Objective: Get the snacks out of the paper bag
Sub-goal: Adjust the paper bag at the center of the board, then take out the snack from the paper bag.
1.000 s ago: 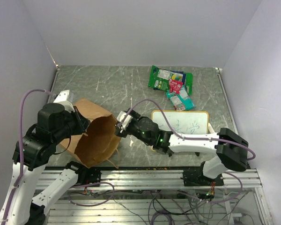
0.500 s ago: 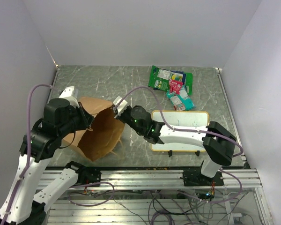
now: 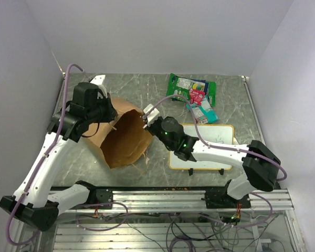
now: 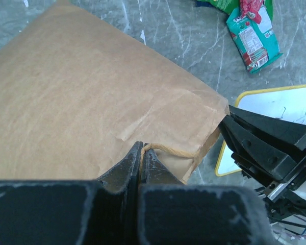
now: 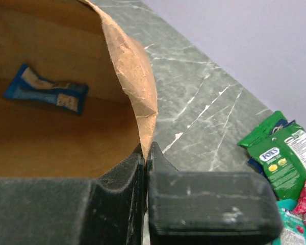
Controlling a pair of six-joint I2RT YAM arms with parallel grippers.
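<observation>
**Surface.** Desk [image 3: 131, 89] of grey-green veined stone. It is closed in by pale walls [image 3: 147, 37] at the far side, left and right, and a metal rail [image 3: 163, 198] runs along the near edge.

**Item 1.** Paper bag [image 3: 123, 139], brown kraft, on the left-centre of the desk. It is tipped over with its mouth gaping towards the near edge and its interior visible from above.

**Item 2.** Blue packet [image 5: 46, 94], the one snack seen inside the bag, lying flat on the inner wall.

**Item 3.** Snack pile at the far right, well apart from the bag. It holds a green bag [image 3: 181, 86], a pink-red packet [image 3: 197, 96] overlapping it, and a teal pouch [image 3: 202, 111] nearest the whiteboard.

**Item 4.** Whiteboard [image 3: 215, 144] with a yellow-orange frame, just right of the bag. The right arm lies across it.

**Left pincer** [image 4: 142, 153]. Clenched at the far-left rim of the bag, fingers pressed together on the tan string handle [image 4: 168, 149], which emerges from between them.

**Right pincer** [image 5: 145, 150]. Clenched on the bag's right rim, with the paper edge nipped between its two black fingers.

**Edges and open room.**
- Bare stone shows across the far-centre, between the bag and the snack pile.
- A narrower strip lies along the left wall behind the left arm.
- A band lies between the bag's mouth and the near rail.
- The gap between bag and whiteboard is slim and taken up by the right arm.
- The pile sits near the far-right corner, close to the wall there.
</observation>
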